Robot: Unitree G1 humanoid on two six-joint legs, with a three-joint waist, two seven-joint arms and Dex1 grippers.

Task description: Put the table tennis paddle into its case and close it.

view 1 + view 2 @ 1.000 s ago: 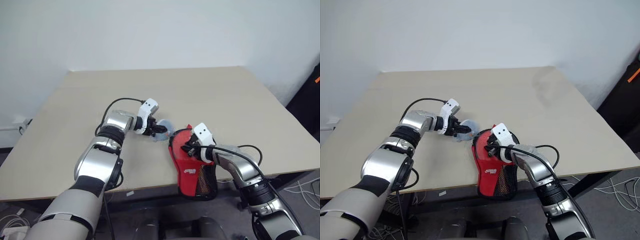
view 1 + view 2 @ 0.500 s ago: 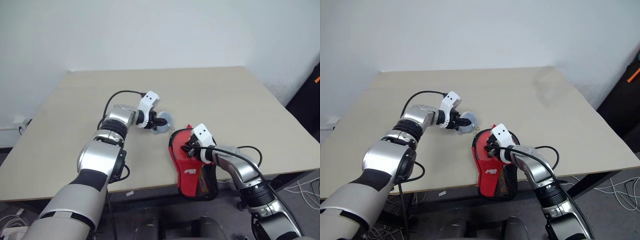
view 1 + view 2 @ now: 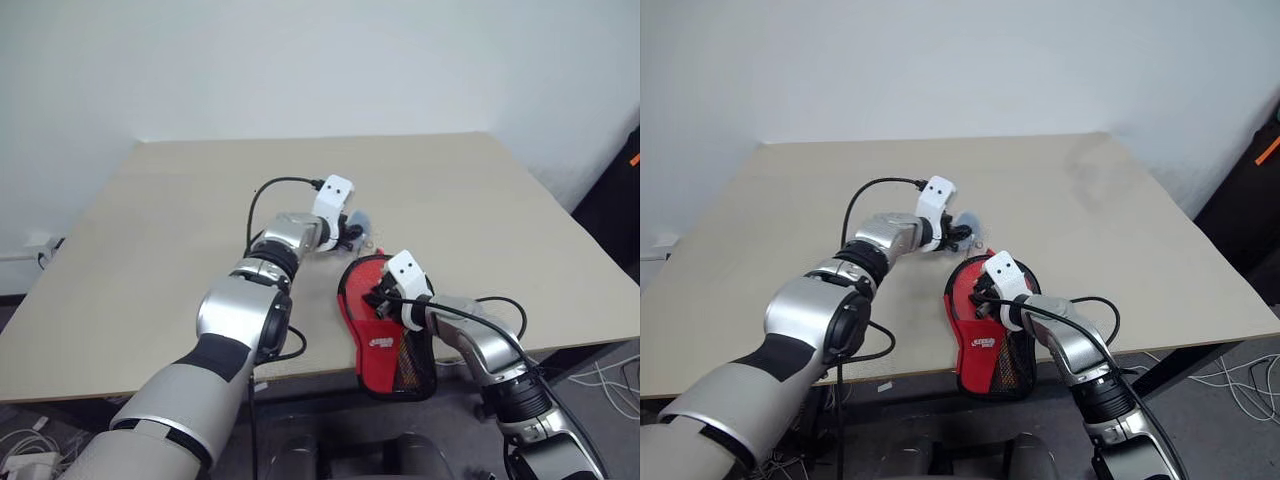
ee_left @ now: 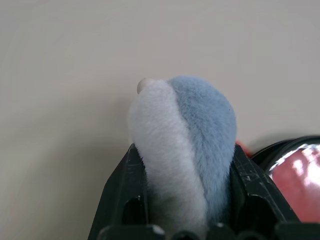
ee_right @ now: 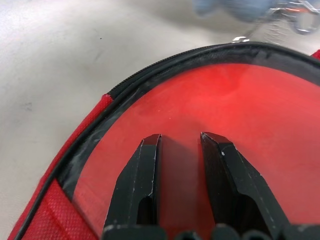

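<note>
The red case (image 3: 378, 340) lies at the table's front edge, its black mesh narrow end hanging over the edge. Through its clear panel (image 5: 240, 110) a red surface shows, which looks like the table tennis paddle's blade; the handle is hidden. My right gripper (image 5: 180, 142) rests on that panel with its fingers slightly apart and nothing between them. My left gripper (image 3: 357, 233) hovers just beyond the case's round end, shut on a fluffy blue-grey pom-pom (image 4: 185, 140). A small metal chain (image 5: 270, 22) runs from the pom-pom toward the case's zip rim.
The beige table (image 3: 450, 190) stretches away behind and to both sides of the case. A white wall stands behind it. Cables (image 3: 610, 380) lie on the floor at the right, beside a dark object (image 3: 620, 200).
My left gripper has carried the pom-pom to the right, from left of the case to just behind its round end. The right gripper and the case have stayed put.
</note>
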